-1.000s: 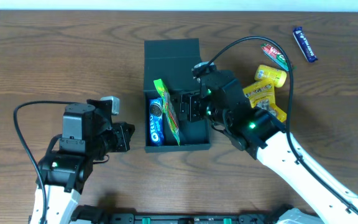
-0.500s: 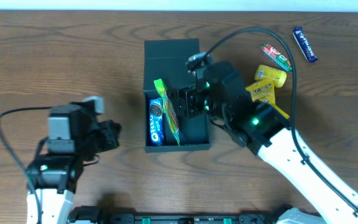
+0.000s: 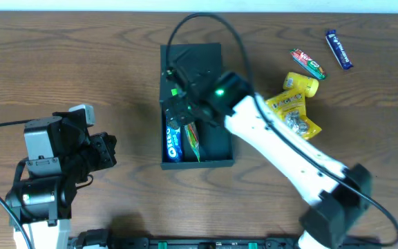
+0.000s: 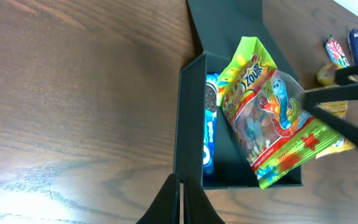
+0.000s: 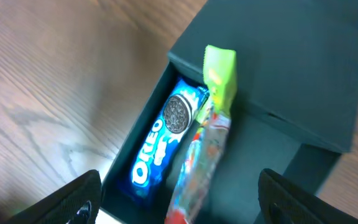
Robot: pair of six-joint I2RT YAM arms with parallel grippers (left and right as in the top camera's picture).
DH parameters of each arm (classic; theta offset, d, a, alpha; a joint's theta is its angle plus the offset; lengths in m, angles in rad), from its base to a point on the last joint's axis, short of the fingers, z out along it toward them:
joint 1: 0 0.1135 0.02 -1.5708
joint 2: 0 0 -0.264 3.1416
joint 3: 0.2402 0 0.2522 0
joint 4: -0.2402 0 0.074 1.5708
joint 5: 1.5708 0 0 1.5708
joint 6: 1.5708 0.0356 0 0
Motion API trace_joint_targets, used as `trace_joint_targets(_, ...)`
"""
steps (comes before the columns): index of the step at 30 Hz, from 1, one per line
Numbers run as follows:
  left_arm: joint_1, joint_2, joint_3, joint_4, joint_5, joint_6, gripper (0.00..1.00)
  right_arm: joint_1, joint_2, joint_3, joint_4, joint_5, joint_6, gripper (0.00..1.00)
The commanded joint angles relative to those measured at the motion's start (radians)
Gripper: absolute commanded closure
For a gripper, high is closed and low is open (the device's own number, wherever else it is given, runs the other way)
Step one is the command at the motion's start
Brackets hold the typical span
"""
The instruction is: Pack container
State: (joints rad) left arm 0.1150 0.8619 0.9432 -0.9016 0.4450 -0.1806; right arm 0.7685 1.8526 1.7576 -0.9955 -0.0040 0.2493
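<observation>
The container (image 3: 221, 149) is a dark green-black box with its flap lid (image 3: 193, 57) laid open at the far end. A blue Oreo packet (image 3: 173, 142) lies along its left wall, and a green gummy bag (image 3: 193, 142) stands on edge beside it. My right gripper (image 3: 182, 114) hovers over the box's left half, open wide. In the right wrist view its fingers (image 5: 73, 199) straddle the Oreo packet (image 5: 166, 143) and gummy bag (image 5: 211, 134) without touching them. My left gripper (image 3: 109, 151) is shut and empty, left of the box, its tips (image 4: 180, 193) pointing at the container wall (image 4: 188, 118).
Loose snacks lie right of the box: yellow packets (image 3: 296, 104), a red-green bar (image 3: 307, 62) and a blue bar (image 3: 338, 48). The right arm (image 3: 282, 149) crosses diagonally over the box's right side. Bare wood table (image 3: 68, 62) lies to the left.
My right gripper has swung left, from the box's right half to over the Oreo packet and gummy bag, staying open. The left arm has drawn back leftward, still shut.
</observation>
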Motion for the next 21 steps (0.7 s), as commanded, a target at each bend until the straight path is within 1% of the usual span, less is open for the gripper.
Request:
trace_joint_targets(1, -0.002, -0.001, 0.013, -0.004, 0.001, 0.024, 0.94, 0.016, 0.05, 0.029, -0.011, 0.038, -0.026, 0.2)
trace_joint_targets(6, -0.002, -0.001, 0.013, -0.005, 0.001, 0.024, 0.94, 0.018, 0.111, 0.029, -0.048, 0.056, -0.026, 0.21)
trace_joint_targets(10, -0.002, -0.001, 0.013, -0.007, 0.001, 0.024, 0.94, 0.017, 0.151, 0.029, -0.081, 0.061, -0.026, 0.25)
trace_joint_targets(13, -0.002, -0.001, 0.013, -0.009, 0.001, 0.024, 0.94, 0.014, 0.164, 0.029, -0.092, 0.061, -0.026, 0.41)
trace_joint_targets(14, -0.002, -0.001, 0.013, -0.01, 0.001, 0.024, 0.94, 0.011, 0.164, 0.029, -0.09, 0.061, -0.019, 0.51)
trace_joint_targets(17, -0.002, -0.001, 0.013, -0.011, 0.001, 0.024, 0.94, -0.005, 0.163, 0.029, -0.092, 0.056, 0.0, 0.76)
trace_joint_targets(19, -0.001, -0.001, 0.013, -0.015, 0.0, 0.024, 0.94, -0.029, 0.163, 0.029, -0.106, 0.027, 0.005, 0.99)
trace_joint_targets(21, -0.001, -0.001, 0.013, -0.018, 0.0, 0.024, 0.94, -0.05, 0.163, 0.029, -0.116, -0.014, 0.008, 0.99)
